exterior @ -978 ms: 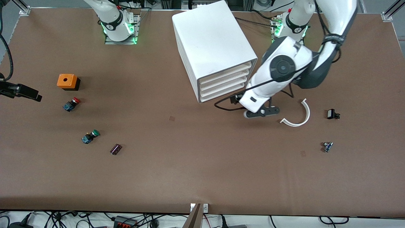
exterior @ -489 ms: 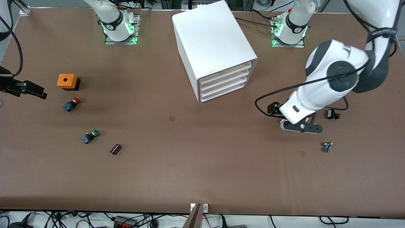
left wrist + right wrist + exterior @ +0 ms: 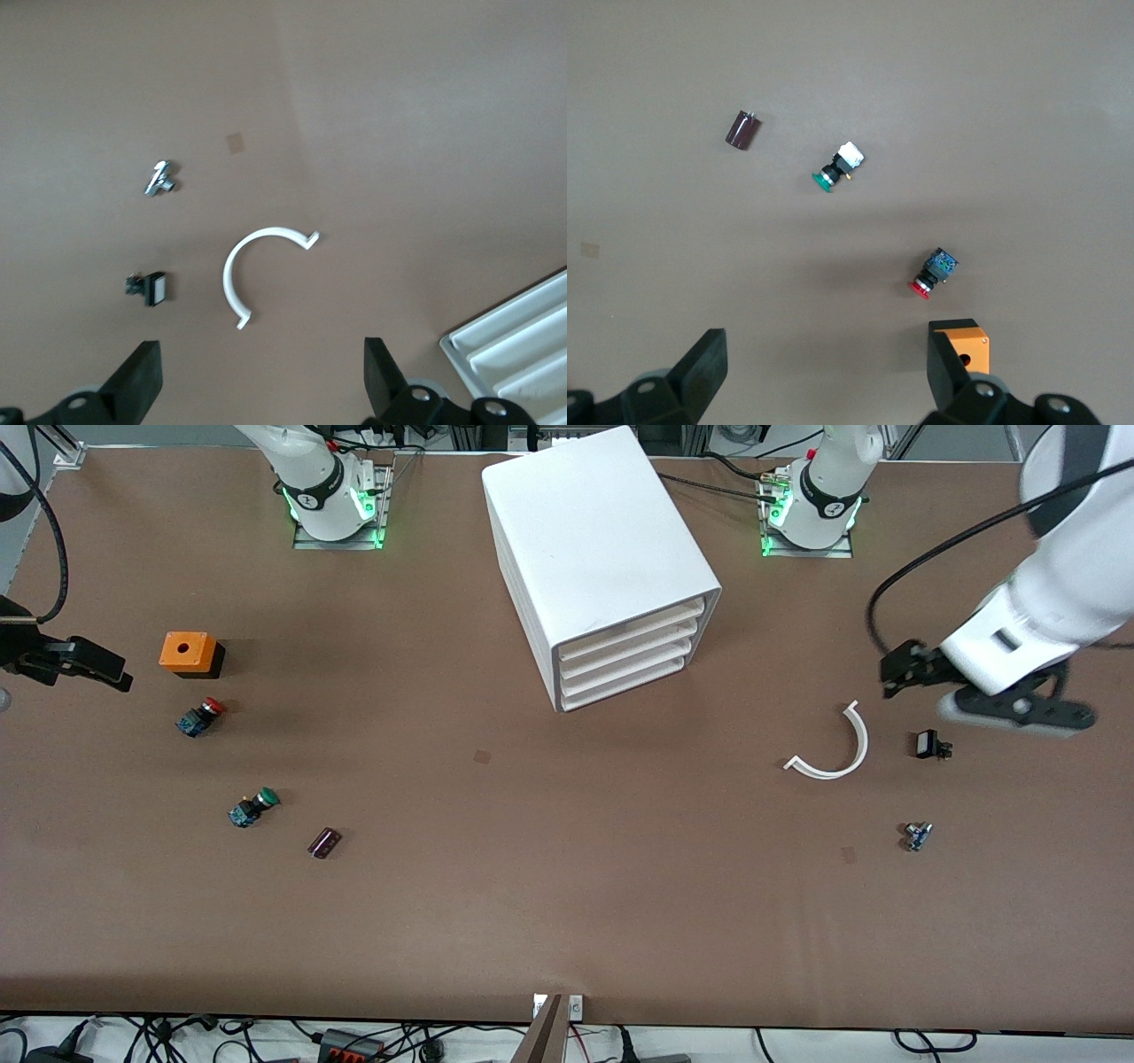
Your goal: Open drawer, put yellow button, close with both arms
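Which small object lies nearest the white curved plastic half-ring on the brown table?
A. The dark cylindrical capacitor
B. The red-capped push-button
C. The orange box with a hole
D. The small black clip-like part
D: the small black clip-like part sits just beside the white curved plastic half-ring toward the left arm's end of the table, while the other three lie toward the right arm's end.
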### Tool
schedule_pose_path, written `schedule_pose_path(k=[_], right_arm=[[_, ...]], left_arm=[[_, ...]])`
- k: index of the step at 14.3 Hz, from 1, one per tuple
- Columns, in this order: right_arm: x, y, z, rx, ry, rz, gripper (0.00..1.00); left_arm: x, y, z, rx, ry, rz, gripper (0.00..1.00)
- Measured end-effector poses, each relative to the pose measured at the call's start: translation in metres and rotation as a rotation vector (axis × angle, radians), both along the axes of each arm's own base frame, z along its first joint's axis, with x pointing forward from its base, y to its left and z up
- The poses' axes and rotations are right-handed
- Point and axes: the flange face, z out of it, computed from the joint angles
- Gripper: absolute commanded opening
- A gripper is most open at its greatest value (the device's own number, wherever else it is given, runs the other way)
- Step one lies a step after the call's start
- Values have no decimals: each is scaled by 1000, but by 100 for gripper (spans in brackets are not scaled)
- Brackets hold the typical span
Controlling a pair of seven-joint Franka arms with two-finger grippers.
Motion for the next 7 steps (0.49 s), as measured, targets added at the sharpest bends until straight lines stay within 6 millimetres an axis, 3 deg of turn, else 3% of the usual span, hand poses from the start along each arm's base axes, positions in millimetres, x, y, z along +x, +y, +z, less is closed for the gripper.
schedule_pose_path(k=[2,4,7], right_arm=[[-3,0,-3,1,13,0,100],[-3,0,-5,2,21,0,100],[-4,0,-5,2,22,0,100]], left_arm=[[-22,14,10,5,-7,12,100],[-41,15,18,12,-22,16,100],[-52,14,21,15,-27,14,100]])
